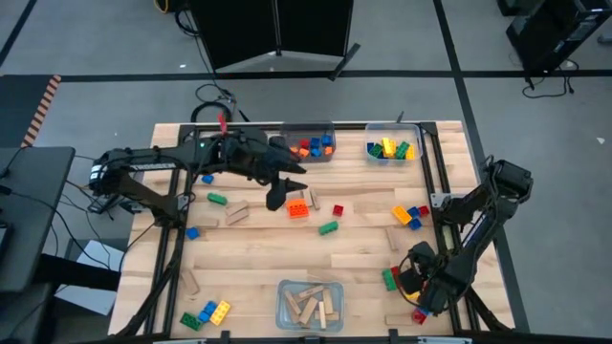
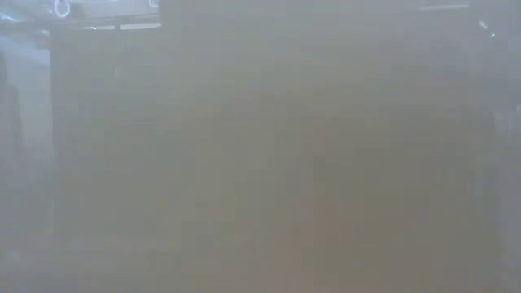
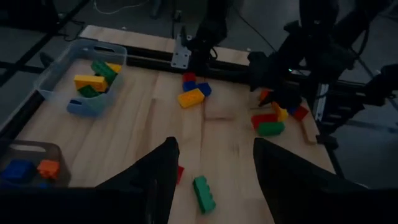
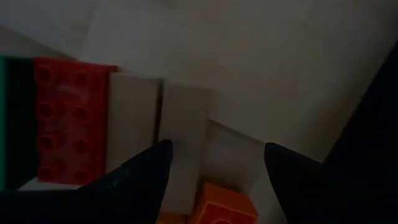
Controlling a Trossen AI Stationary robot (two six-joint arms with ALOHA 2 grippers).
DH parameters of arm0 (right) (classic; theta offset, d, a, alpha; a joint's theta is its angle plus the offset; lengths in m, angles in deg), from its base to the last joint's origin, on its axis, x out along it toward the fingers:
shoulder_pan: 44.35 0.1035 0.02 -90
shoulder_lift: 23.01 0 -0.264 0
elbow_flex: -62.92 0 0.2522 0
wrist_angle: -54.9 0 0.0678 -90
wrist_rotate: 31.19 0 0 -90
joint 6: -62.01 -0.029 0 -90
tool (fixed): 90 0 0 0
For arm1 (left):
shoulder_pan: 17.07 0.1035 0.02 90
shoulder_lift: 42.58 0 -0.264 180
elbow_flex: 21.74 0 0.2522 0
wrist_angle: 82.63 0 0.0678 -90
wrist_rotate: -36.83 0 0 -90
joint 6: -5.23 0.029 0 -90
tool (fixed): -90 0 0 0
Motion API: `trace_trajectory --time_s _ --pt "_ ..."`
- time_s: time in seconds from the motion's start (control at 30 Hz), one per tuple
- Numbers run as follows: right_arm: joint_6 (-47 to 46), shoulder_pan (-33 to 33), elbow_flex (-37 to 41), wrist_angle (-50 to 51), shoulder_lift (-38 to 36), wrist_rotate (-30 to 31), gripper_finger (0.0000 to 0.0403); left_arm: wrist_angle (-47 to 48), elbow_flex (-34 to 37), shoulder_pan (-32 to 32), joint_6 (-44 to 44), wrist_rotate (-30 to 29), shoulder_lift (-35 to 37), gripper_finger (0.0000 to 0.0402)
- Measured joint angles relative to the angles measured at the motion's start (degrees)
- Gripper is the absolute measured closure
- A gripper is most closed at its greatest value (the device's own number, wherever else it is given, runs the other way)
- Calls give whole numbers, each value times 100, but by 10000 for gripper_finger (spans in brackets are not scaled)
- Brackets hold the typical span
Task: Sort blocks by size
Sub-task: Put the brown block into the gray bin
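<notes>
right gripper [image 1: 418,304] spread (crowded near corner) over wooden and orange blocks; left gripper [image 1: 277,196] spread mid-table, green block [image 3: 203,193] between fingers.

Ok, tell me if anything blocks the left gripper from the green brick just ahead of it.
Nothing visible does. The left gripper is open above the middle of the table, and the green brick lies on bare wood between its fingers in the left wrist view. A red brick sits beside it, close but not in the way.

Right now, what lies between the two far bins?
Nothing: the high view shows bare table between the orange-and-blue bin and the yellow-and-green bin.
</notes>
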Motion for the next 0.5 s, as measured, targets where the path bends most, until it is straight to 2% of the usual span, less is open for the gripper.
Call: trace_trajectory --time_s 0.33,0.5 --pt "-20 52 -9 1 10 -97 134 252 1 -306 -38 -491 -4 188" --pt "-131 63 -88 303 -89 -512 141 241 1 -361 -63 -597 -4 188"
